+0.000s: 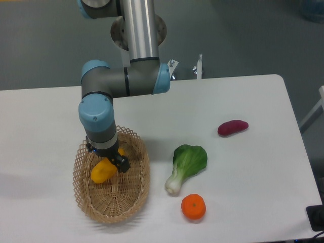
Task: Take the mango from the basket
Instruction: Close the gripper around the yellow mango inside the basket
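Observation:
The mango point(103, 172) is yellow-orange and lies inside the tan wicker basket point(132, 197) at the front left of the table. My gripper point(112, 161) is lowered into the basket directly over the mango's upper right end. Its dark fingers point(122, 164) sit against the mango on the right side. The wrist hides the jaws, so I cannot tell whether they are closed on the fruit.
A green bok choy point(186, 164) lies right of the basket. A round orange point(193, 207) sits in front of it. A dark red-purple vegetable point(233, 127) lies at the right. The table's front edge is close in front of the basket.

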Robot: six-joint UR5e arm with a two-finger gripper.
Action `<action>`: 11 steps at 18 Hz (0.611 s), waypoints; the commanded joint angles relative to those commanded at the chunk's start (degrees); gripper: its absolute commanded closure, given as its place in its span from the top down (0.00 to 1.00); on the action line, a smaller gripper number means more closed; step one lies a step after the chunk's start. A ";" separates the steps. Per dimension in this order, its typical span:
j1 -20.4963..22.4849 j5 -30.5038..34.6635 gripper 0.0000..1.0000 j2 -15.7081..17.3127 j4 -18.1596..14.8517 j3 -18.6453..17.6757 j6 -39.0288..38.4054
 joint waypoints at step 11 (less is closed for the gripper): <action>-0.70 2.29 0.55 -0.88 3.25 -0.09 -1.85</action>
